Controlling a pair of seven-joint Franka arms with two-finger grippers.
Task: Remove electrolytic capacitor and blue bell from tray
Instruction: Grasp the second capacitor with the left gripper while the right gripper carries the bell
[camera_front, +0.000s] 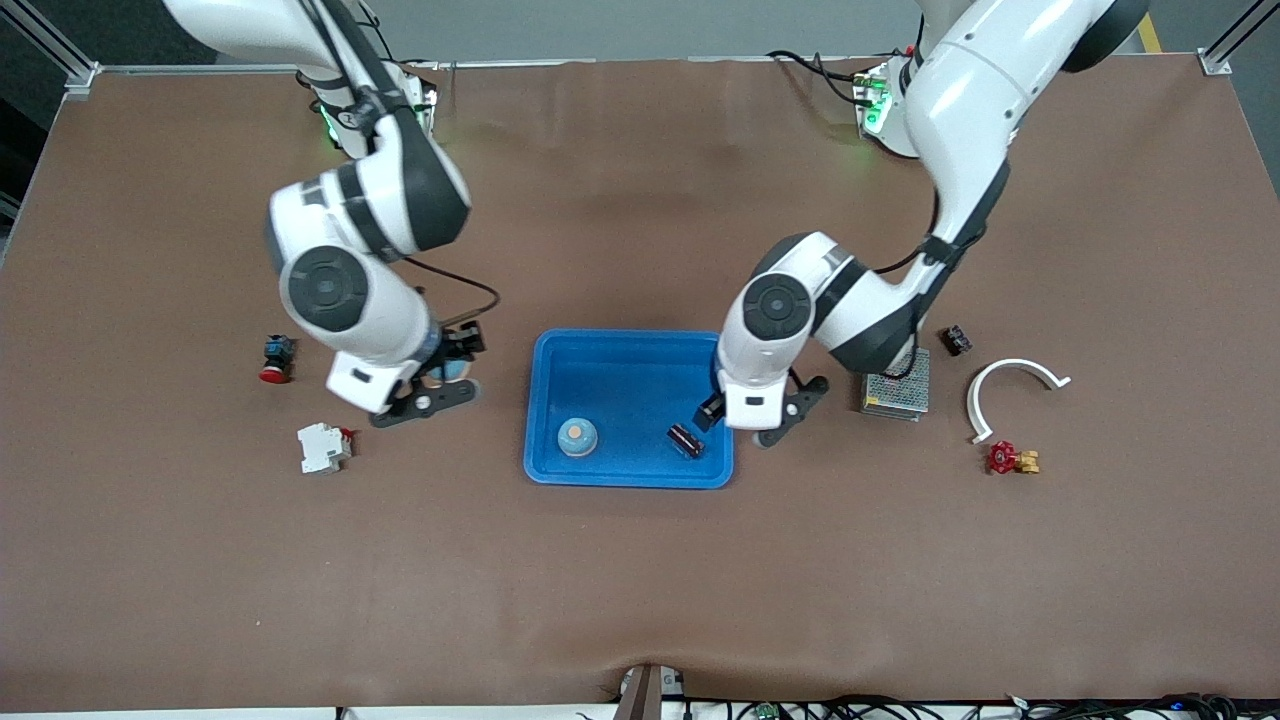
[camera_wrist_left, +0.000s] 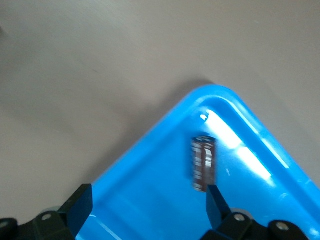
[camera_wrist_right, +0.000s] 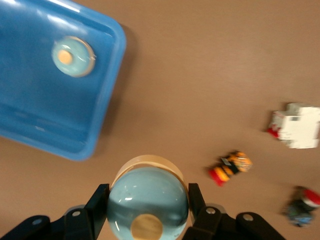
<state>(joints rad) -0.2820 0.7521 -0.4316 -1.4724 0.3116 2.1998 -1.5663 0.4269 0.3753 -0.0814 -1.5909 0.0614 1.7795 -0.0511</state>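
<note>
Clock directions are read on the front view, with 12 o'clock toward the arms' bases.

Nearest the camera, a red valve (camera_front: 1008, 458) lies on the surface (camera_front: 640, 580) at about 3 o'clock from the blue tray (camera_front: 630, 345), well apart from it. A white breaker (camera_front: 323, 447) sits at about 9 o'clock from the tray.

Inside the tray, the capacitor (camera_front: 685, 441) lies on its side in the near corner at 4 o'clock. A second bell (camera_front: 577, 437) stands in the near corner at 8 o'clock. The two are apart.

The left claw (camera_front: 720, 410) hangs over the tray's edge at 3 o'clock, just above the capacitor. It is released, its fingers (camera_wrist_left: 80, 205) spread wide, holding nothing. In the left wrist view the capacitor (camera_wrist_left: 203, 162) lies in the tray corner, close to one fingertip.

The right claw (camera_front: 440, 378) is over the bare surface just off the tray's 9 o'clock end. It is clenched on the bell (camera_wrist_right: 148, 200), a pale blue dome gripped on both sides by the fingers (camera_wrist_right: 97, 205). That wrist view also shows the second bell (camera_wrist_right: 73, 56) in the tray, and a small red and yellow part (camera_wrist_right: 230, 167) on the surface.

Farther back, a white curved bracket (camera_front: 1010, 390) and a metal mesh box (camera_front: 896, 385) lie at 3 o'clock from the tray. A red push button (camera_front: 276, 359) stands at 9 o'clock. A small black part (camera_front: 956, 340) lies at 2 o'clock, just past the box.
</note>
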